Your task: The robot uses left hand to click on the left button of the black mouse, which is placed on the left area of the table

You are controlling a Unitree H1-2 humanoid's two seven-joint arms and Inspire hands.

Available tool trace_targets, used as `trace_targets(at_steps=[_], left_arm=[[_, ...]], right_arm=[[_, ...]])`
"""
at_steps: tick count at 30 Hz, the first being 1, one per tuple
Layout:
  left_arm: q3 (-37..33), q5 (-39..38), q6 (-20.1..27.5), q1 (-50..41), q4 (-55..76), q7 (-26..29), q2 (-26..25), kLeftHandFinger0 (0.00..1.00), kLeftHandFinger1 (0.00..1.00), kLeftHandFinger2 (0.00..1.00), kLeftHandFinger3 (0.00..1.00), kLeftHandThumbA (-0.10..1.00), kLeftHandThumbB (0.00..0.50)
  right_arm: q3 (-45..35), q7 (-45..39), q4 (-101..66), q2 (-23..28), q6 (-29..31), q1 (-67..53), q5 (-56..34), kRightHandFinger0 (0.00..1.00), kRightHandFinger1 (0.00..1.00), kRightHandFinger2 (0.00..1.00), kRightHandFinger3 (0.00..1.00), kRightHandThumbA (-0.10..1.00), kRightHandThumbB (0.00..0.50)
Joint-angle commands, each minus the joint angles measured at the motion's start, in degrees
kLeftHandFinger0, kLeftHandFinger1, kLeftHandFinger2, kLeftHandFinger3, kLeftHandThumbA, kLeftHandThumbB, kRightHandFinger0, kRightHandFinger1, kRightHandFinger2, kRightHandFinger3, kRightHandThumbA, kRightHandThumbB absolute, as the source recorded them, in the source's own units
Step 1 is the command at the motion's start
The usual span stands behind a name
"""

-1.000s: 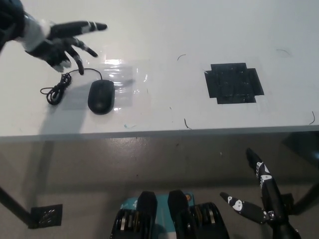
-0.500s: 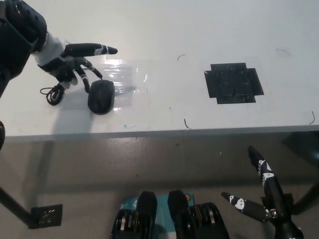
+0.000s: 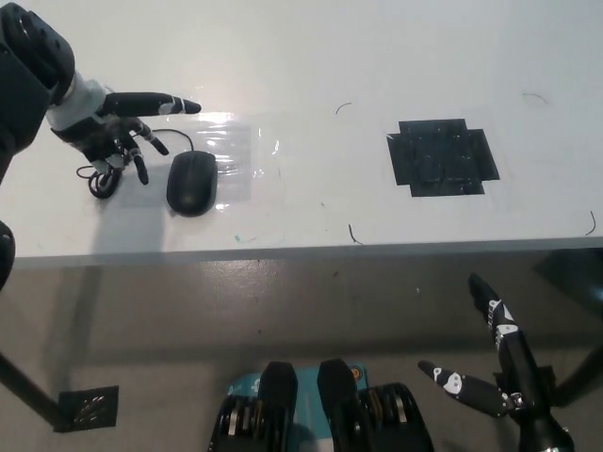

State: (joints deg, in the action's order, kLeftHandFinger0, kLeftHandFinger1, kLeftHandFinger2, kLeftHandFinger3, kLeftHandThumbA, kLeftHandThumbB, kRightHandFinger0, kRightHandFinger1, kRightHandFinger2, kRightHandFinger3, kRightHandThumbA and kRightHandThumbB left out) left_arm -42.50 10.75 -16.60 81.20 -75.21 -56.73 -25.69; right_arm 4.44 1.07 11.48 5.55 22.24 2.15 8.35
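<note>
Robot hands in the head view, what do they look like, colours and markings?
The left hand has a dark palm and pale grey-white wrist cuff with dark fingers banded in white, on a bulky black forearm. The right hand, low at the right below the table edge, is black with slim fingers carrying small white patches near the tips. No loose cables show on either arm.

Left arm: bulky rounded black casing, narrowing to a pale grey-white cuff at the wrist.
Left hand (image 3: pixel 105 127): dark palm under the white cuff — slim black fingers (image 3: pixel 141 102) with small white patches and light bands near the tips.
Right hand (image 3: pixel 490 363): black throughout, on a thin black forearm — narrow tapering fingers (image 3: pixel 491 314).
Right hand markings: small white patches with dark dots, on two of the fingers.
</note>
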Motion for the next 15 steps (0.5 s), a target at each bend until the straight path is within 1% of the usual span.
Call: trace_targets(at_steps=[1, 2, 3, 4, 6, 7, 8, 9, 10, 11, 12, 13, 14, 15], left_arm=[[1.77, 3.19, 3.37, 5.7, -0.6, 1.29, 0.52, 0.0, 0.12, 0.48, 1.0, 1.0, 0.496], [2.06, 3.52, 3.49, 5.77, -0.73, 1.27, 0.73, 0.0, 0.12, 0.47, 1.0, 1.0, 0.5], [2.29, 3.94, 3.28, 5.84, -0.88, 1.84, 0.97, 0.01, 0.15, 0.5, 1.0, 1.0, 0.5], [2.47, 4.34, 3.63, 5.83, -0.87, 2.41, 1.08, 0.0, 0.15, 0.5, 1.0, 1.0, 0.5], [3.85, 4.28, 2.9, 5.88, -1.12, 2.88, 1.49, 0.0, 0.14, 0.48, 1.0, 1.0, 0.499], [3.97, 4.6, 3.13, 5.89, -1.22, 2.95, 1.62, 0.0, 0.16, 0.51, 1.0, 1.0, 0.5], [4.2, 4.85, 3.18, 5.92, -1.39, 3.01, 1.81, 0.0, 0.22, 0.58, 1.0, 1.0, 0.5], [4.44, 5.01, 3.18, 6.0, -1.53, 3.02, 1.9, 0.0, 0.25, 0.62, 1.0, 1.0, 0.5], [4.61, 5.2, 3.63, 5.91, -1.56, 3.45, 2.01, 0.03, 0.33, 0.7, 1.0, 1.0, 0.5], [4.97, 5.42, 3.82, 5.77, -1.61, 3.97, 2.21, 0.05, 0.36, 0.72, 1.0, 1.0, 0.5], [5.26, 5.49, 3.71, 5.8, -1.71, 3.95, 2.28, 0.05, 0.37, 0.71, 1.0, 1.0, 0.5], [5.87, 5.38, 3.55, 5.73, -1.94, 4.07, 2.39, 0.08, 0.39, 0.7, 1.0, 1.0, 0.5], [6.31, 5.41, 3.4, 5.62, -2.06, 4.11, 2.52, 0.07, 0.35, 0.65, 1.0, 1.0, 0.5], [6.6, 5.59, 3.24, 5.57, -2.12, 4.07, 2.63, 0.06, 0.34, 0.62, 1.0, 1.0, 0.5]], right_arm=[[-0.51, -0.43, -2.09, 0.27, 0.87, 1.18, -0.9, 1.0, 1.0, 1.0, 1.0, 0.94, 0.147], [-0.5, -0.44, -2.25, 0.29, 0.71, 1.2, -0.82, 1.0, 1.0, 1.0, 1.0, 0.94, 0.148], [-0.51, -0.43, -2.32, 0.25, 0.64, 1.26, -0.83, 1.0, 1.0, 1.0, 1.0, 0.95, 0.15], [-0.5, -0.45, -2.36, 0.25, 0.57, 1.32, -0.85, 1.0, 1.0, 1.0, 1.0, 0.95, 0.151], [-0.48, -0.49, -2.65, 0.32, 0.33, 1.36, -0.73, 1.0, 1.0, 1.0, 1.0, 0.95, 0.15], [-0.46, -0.56, -2.79, 0.38, 0.16, 1.34, -0.72, 1.0, 1.0, 1.0, 1.0, 0.96, 0.155], [-0.46, -0.56, -2.81, 0.4, 0.15, 1.34, -0.71, 1.0, 1.0, 1.0, 1.0, 0.96, 0.161], [-0.45, -0.49, -2.76, 0.32, 0.22, 1.4, -0.66, 1.0, 1.0, 1.0, 1.0, 0.96, 0.163], [-0.45, -0.51, -2.73, 0.32, 0.29, 1.43, -0.72, 1.0, 1.0, 1.0, 1.0, 0.96, 0.161], [-0.44, -0.51, -2.69, 0.38, 0.36, 1.46, -0.65, 1.0, 1.0, 1.0, 1.0, 0.97, 0.156], [-0.43, -0.49, -2.69, 0.41, 0.37, 1.58, -0.51, 1.0, 1.0, 1.0, 1.0, 0.97, 0.155], [-0.44, -0.47, -2.63, 0.42, 0.5, 1.75, -0.52, 1.0, 1.0, 1.0, 1.0, 0.96, 0.151], [-0.46, -0.46, -2.66, 0.4, 0.5, 1.77, -0.57, 1.0, 1.0, 1.0, 1.0, 0.96, 0.155], [-0.48, -0.44, -2.71, 0.37, 0.45, 1.76, -0.6, 1.0, 1.0, 1.0, 1.0, 0.96, 0.156]])
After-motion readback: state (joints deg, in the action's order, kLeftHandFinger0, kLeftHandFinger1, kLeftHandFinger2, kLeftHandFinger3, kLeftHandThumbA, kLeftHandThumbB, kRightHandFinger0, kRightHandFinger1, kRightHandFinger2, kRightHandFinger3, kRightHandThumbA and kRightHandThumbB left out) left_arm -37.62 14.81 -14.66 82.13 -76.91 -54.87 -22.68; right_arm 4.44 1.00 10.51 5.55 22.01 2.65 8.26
